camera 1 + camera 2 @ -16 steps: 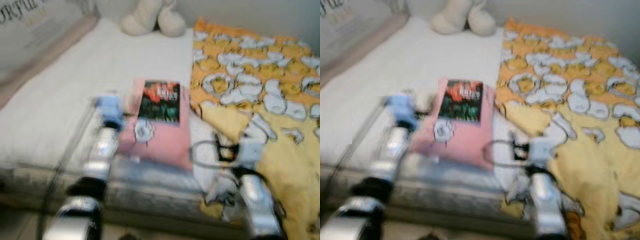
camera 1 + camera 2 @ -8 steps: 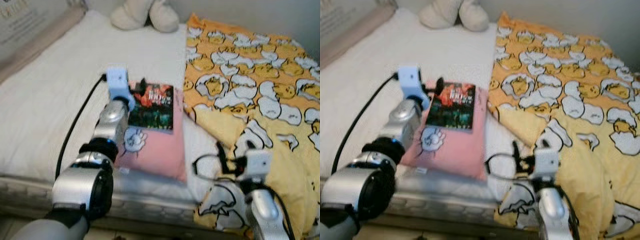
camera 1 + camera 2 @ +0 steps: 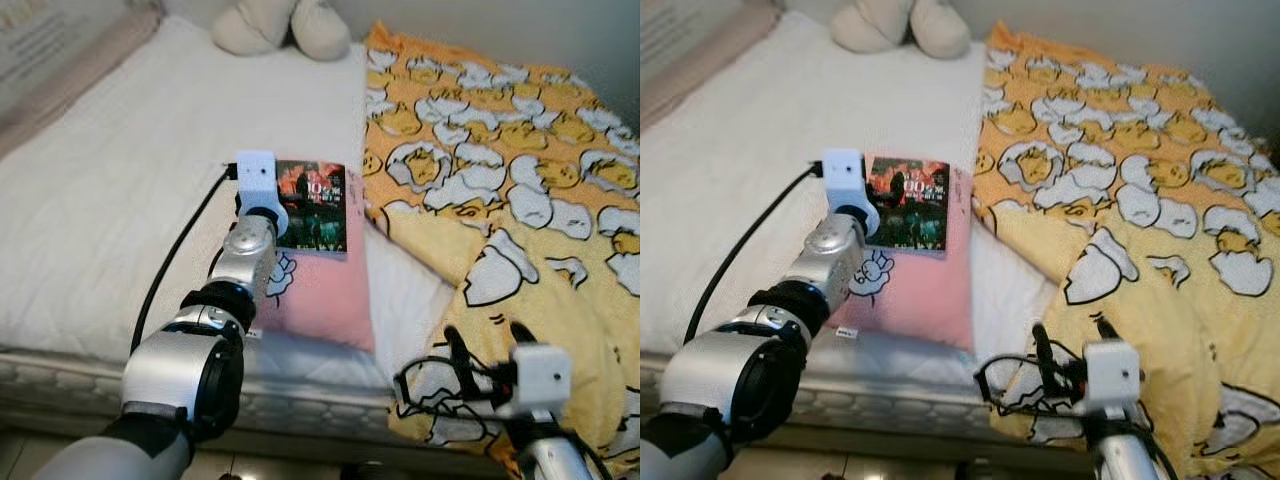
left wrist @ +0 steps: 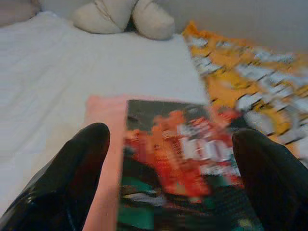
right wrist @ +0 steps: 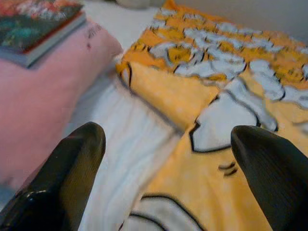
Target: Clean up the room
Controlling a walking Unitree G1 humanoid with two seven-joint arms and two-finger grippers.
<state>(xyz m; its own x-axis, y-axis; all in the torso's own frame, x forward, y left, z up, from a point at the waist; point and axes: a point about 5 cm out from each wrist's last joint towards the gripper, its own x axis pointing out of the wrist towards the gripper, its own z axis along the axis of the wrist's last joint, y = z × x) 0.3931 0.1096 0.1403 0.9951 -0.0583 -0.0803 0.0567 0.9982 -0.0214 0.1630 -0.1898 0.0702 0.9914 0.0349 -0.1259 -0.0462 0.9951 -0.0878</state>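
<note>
A book with a dark red and green cover [image 3: 318, 205] lies on a pink pillow [image 3: 322, 300] on the bed's white mattress [image 3: 110, 190]. My left arm reaches out over the pillow. My left gripper [image 4: 171, 137] is open just above the book's near end, one finger on each side of the cover, holding nothing. My right gripper [image 3: 487, 345] is open low at the bed's near edge, over the yellow egg-print blanket [image 3: 520, 180], with nothing between its fingers. In the right wrist view the book [image 5: 33, 24] lies off to one side.
A cream plush toy [image 3: 280, 25] sits at the head of the bed. The crumpled blanket covers the bed's right half. A padded bed side [image 3: 60, 60] runs along the left. A black cable [image 3: 170, 270] trails from my left wrist.
The camera has shifted and sharpened. My left arm has stretched forward from beside the pillow to over the book. My right arm has dropped lower in the view.
</note>
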